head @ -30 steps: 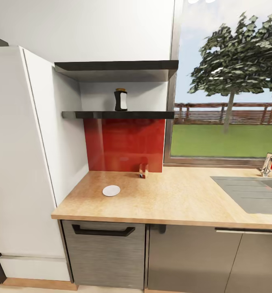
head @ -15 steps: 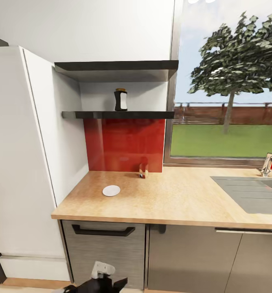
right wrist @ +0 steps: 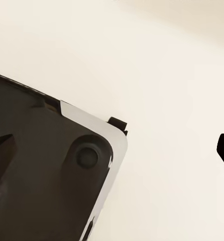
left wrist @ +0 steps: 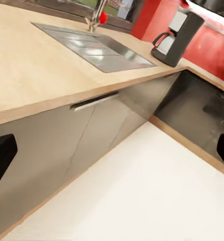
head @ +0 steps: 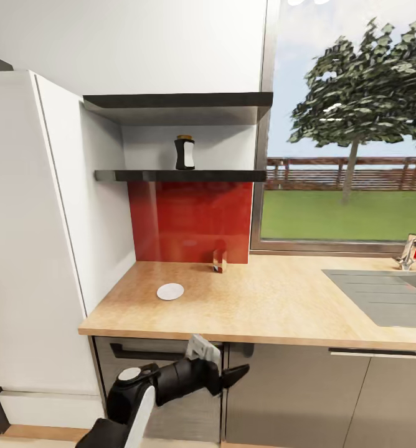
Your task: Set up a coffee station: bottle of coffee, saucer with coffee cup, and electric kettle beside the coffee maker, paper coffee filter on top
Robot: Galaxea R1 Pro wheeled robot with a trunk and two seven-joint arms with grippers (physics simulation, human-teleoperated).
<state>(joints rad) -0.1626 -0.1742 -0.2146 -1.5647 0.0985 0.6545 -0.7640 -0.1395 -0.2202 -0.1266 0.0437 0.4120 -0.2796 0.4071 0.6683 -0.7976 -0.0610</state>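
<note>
The small yellow-capped, white-labelled coffee bottle (head: 184, 153), label unreadable, stands upright on the thin dark shelf (head: 189, 176); below the wood-grain bench (head: 264, 305), the left hand (head: 223, 373) gapes empty

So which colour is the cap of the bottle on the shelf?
Yellow-gold, atop the bottle of coffee on the kitchen shelf; the head view shows it best.

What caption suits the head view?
Left gripper rises below the wood-grain countertop; yellow-capped bottle waits on the dark shelf.
</note>
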